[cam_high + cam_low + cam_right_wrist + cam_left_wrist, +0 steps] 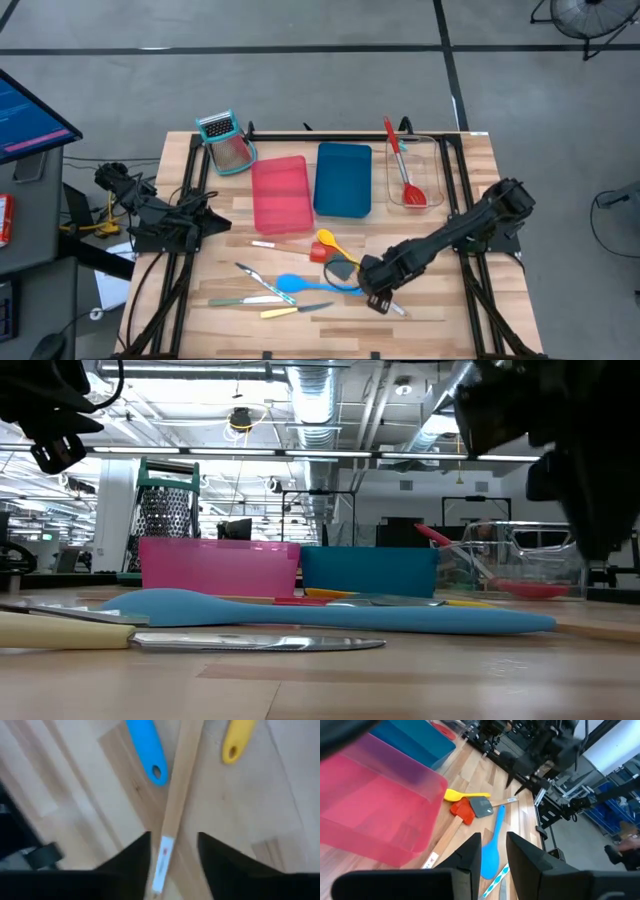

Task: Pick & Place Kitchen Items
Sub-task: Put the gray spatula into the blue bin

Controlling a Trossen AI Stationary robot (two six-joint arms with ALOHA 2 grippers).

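My right gripper is low over the table's near middle, open, its fingers on either side of the grey spatula's wooden handle near the labelled free end. The grey spatula's head lies on the table beside the red spatula, the yellow spoon and the blue spoon. Three slim knives lie near the front left. The long red spoon lies in the clear tray. My left gripper waits open at the table's left edge.
The pink tray and the blue tray stand side by side at the far middle, with the teal-framed grater at the far left. The blue spoon's handle end and the yellow spoon's handle lie close to the wooden handle.
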